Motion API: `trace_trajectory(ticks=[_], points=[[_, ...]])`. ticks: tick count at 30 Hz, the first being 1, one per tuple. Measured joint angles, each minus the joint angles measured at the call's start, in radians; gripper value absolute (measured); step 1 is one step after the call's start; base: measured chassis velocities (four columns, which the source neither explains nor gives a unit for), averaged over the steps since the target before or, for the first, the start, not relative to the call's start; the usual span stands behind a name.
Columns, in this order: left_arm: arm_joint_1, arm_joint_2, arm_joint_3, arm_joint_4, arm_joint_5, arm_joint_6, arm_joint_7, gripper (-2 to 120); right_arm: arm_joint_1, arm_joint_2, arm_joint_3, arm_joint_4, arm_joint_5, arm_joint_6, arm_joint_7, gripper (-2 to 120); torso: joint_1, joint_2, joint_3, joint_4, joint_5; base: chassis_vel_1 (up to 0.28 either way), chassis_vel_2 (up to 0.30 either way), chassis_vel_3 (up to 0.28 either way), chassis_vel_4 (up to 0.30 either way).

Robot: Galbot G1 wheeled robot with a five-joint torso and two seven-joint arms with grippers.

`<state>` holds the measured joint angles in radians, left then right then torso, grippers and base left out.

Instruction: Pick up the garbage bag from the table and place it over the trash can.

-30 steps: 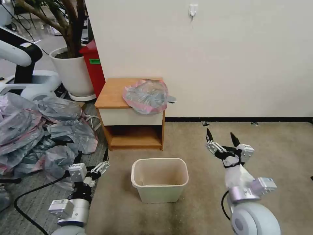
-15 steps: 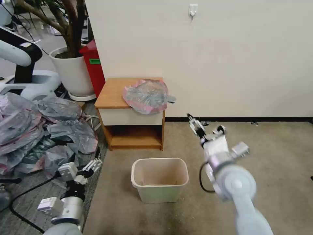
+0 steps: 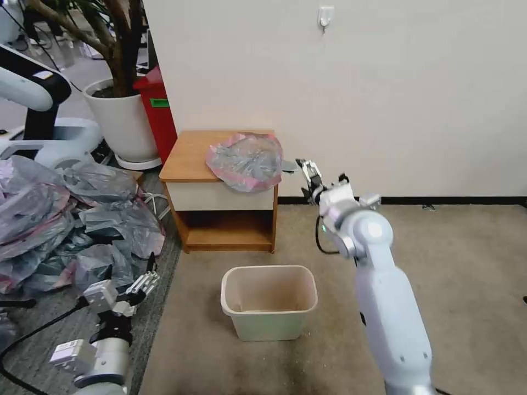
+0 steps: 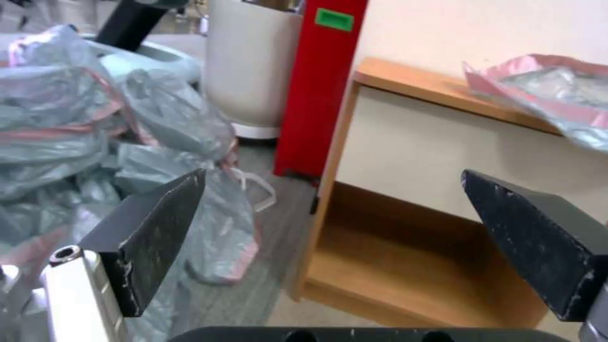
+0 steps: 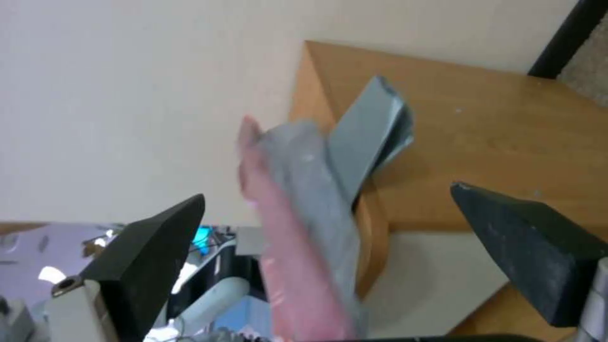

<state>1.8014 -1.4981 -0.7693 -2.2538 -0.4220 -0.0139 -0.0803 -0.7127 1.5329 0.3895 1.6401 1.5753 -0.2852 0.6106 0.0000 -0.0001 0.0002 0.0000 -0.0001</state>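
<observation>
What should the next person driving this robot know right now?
Right gripper: open, raised beside the nightstand, just off the garbage bag's overhanging edge, not touching it.
Left gripper: open, idle, low near the heap of grey bags.
Garbage bag: lying on the nightstand top, draped over its front corner.
Trash can: on the carpet in front of the nightstand, no bag on it.
Done: nothing.
Left: grasp, lift, fit over the can.

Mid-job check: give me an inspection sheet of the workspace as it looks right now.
Surface: table, garbage bag draped over its front right corner.
Job's things: garbage bag ungrasped; trash can unlined, on the carpet in front.
Clutter: heap of grey bags on the floor, left.
Grippers: right gripper open beside the bag's edge; left gripper open, low, left.
Cables: black cable by left arm.
Surroundings: plant pot, red box, wall.
</observation>
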Motion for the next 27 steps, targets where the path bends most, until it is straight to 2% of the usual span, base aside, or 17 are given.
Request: trace_trajectory(ticks=[2, 4, 8, 27], points=[[0.003, -0.002, -0.005, -0.003, 0.003, 0.0, -0.004, 100, 0.025, 0.003, -0.002, -0.045, 0.0, 0.0, -0.001, 99, 0.0, 0.0, 0.0, 0.0001, 0.0001, 0.0, 0.0, 0.0, 0.0], [0.007, -0.004, -0.021, -0.007, 0.007, 0.0, -0.008, 100, 0.08, 0.008, -0.006, -0.141, -0.001, 0.002, -0.006, 99, 0.0, 0.0, 0.0, 0.0, 0.0001, 0.0, 0.0, 0.0, 0.0], [0.007, -0.009, -0.033, -0.008, 0.009, 0.0, -0.009, 100, 0.127, 0.009, -0.007, -0.203, -0.005, 0.004, -0.025, 99, 0.0, 0.0, 0.0, 0.0, 0.0001, 0.0, 0.0, 0.0, 0.0], [0.014, -0.031, -0.055, -0.002, 0.028, -0.019, -0.01, 100, 0.196, 0.063, -0.006, -0.322, -0.039, 0.008, -0.059, 99, 0.0, 0.0, 0.0, 0.0001, 0.0001, 0.0, 0.0, 0.0, 0.0]])
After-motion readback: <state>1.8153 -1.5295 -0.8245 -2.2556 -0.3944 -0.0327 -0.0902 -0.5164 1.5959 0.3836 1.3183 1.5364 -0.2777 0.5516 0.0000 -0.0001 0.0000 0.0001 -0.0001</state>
